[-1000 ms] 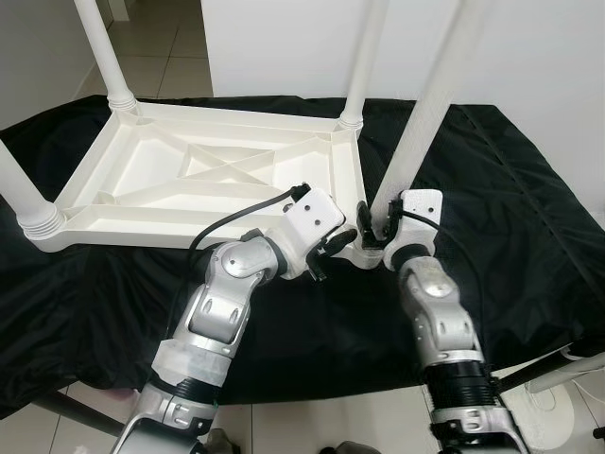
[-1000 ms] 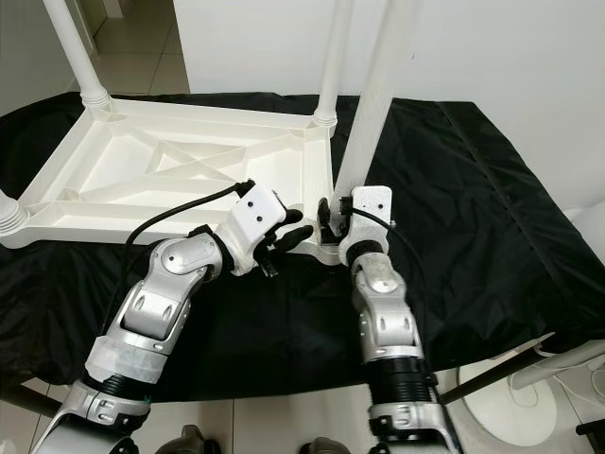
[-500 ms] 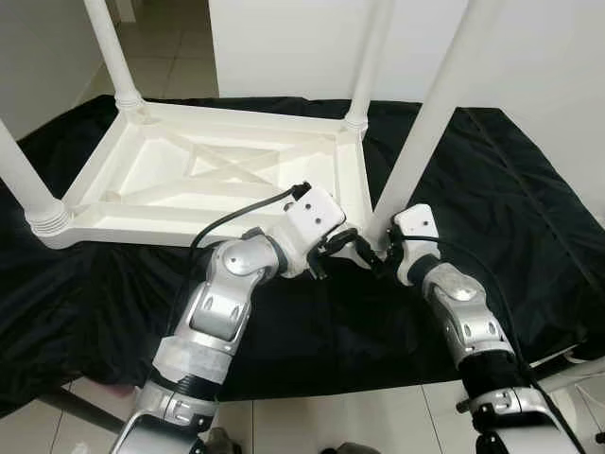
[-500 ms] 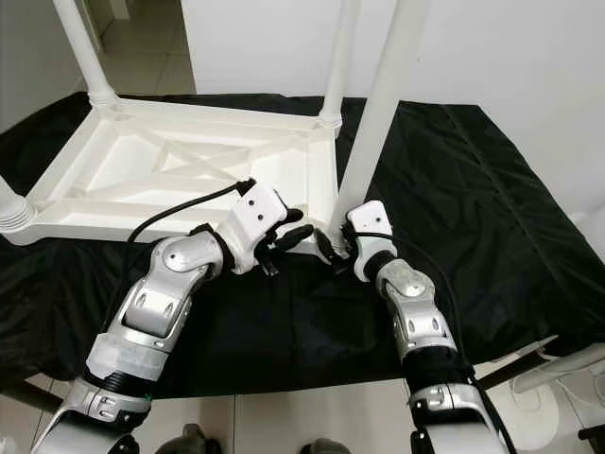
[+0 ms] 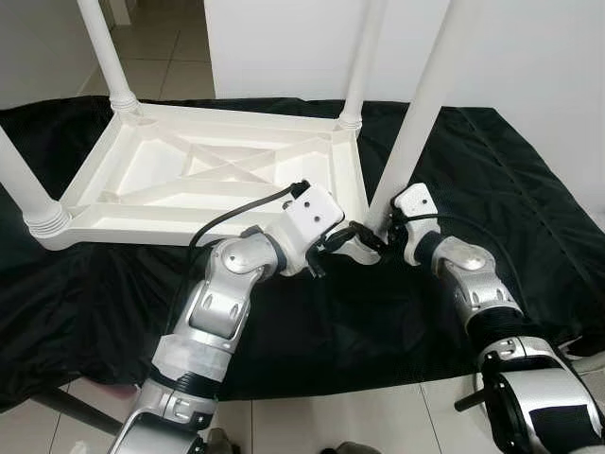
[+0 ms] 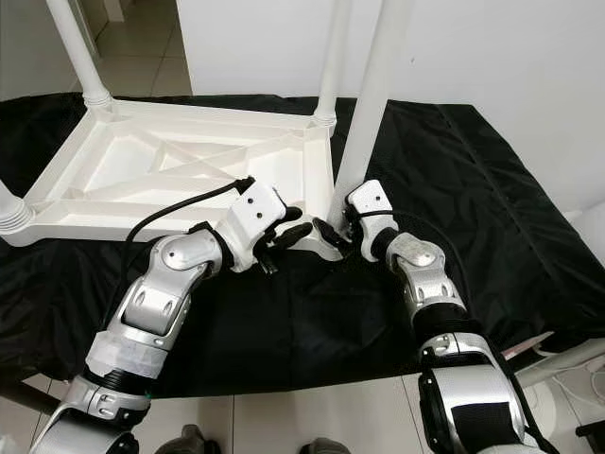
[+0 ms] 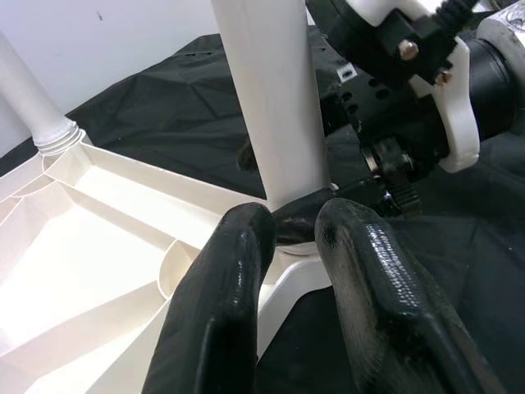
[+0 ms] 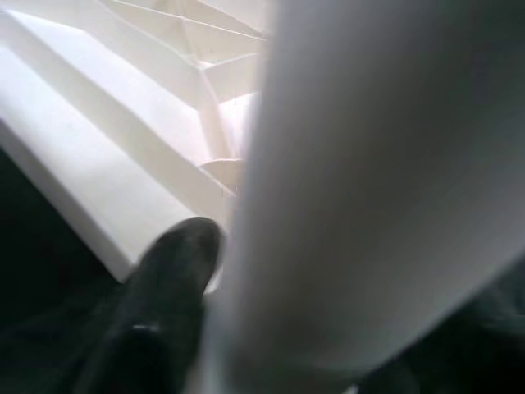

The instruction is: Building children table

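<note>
Table leg [image 5: 427, 104] base pinched between right fingers [image 8: 168, 308], left fingers [image 7: 225, 304] spread alongside

Upturned white table [image 6: 180, 161] on black cloth [image 6: 454, 189], both grippers meeting at near leg [image 6: 371, 104] base

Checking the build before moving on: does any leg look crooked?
No. The nearest leg stands about as straight at its corner socket as the other legs on the upturned table. Both the left gripper and right gripper are at its base.

Even, bright indoor light, head views sharp; the right wrist view is blurred and out of focus, with dark corners
</note>
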`<state>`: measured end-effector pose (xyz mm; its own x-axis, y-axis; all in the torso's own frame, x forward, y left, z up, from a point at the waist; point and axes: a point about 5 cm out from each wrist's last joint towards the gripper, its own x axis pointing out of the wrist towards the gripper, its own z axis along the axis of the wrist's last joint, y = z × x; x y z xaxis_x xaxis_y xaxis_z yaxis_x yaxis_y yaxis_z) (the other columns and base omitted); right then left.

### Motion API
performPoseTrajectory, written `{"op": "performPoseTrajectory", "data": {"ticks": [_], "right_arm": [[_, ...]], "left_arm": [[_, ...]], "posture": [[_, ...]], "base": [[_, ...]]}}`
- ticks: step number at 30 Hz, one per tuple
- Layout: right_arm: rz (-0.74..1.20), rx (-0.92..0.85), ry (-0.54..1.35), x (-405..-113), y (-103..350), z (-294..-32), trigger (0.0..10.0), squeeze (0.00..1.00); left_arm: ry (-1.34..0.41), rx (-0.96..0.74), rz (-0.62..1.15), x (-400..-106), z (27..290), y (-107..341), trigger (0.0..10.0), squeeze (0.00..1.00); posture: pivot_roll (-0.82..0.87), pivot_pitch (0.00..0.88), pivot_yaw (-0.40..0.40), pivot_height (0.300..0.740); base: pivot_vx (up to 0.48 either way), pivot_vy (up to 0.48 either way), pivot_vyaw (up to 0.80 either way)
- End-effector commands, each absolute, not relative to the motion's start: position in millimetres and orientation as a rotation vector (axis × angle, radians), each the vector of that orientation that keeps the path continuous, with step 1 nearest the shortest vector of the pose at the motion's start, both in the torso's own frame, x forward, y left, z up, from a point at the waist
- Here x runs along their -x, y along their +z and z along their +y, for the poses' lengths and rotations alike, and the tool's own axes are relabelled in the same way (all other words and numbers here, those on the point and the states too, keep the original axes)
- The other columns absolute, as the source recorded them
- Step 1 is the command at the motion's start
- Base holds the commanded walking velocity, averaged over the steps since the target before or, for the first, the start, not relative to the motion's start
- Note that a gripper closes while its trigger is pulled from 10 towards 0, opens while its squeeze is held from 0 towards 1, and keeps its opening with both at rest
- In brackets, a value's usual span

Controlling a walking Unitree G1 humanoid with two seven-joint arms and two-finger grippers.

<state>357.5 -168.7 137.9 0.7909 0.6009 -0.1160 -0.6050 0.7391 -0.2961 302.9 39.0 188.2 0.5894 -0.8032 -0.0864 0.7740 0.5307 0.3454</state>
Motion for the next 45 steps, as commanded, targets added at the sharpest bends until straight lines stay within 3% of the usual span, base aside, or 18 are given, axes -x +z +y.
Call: {"op": "performPoseTrajectory", "data": {"ticks": [1,10,11,28,37,45], "right_arm": [[0.06,0.349,0.68,-356,130,-169,0.0,0.0],[0.08,0.308,0.637,-351,117,-179,0.0,0.0],[0.085,0.283,0.606,-352,115,-181,10.0,0.0],[0.044,0.109,0.288,-348,118,-163,10.0,0.0],[0.024,0.018,-0.027,-326,115,-146,10.0,0.0],[-0.038,-0.048,-0.101,-315,124,-130,10.0,0.0]], "left_arm": [[-0.804,-0.372,-0.123,-309,42,194,10.0,0.0],[-0.811,-0.371,-0.119,-308,42,193,10.0,0.0],[-0.813,-0.371,-0.119,-308,41,193,10.0,0.0],[-0.776,-0.361,-0.106,-310,44,190,10.0,0.0],[-0.7,-0.366,-0.085,-315,51,186,10.0,0.0],[-0.66,-0.367,-0.065,-315,51,181,10.0,0.0]], "posture": [[-0.04,0.0,-0.027,0.74],[-0.05,0.0,-0.015,0.74],[-0.05,0.0,-0.014,0.74],[-0.07,0.0,-0.02,0.74],[-0.05,0.0,-0.035,0.74],[-0.05,0.0,-0.037,0.74]], "base": [[0.0,0.0,0.0],[0.0,0.0,0.0],[0.0,0.0,0.0],[0.0,0.0,0.0],[0.0,0.0,0.0],[0.0,0.0,0.0]]}}
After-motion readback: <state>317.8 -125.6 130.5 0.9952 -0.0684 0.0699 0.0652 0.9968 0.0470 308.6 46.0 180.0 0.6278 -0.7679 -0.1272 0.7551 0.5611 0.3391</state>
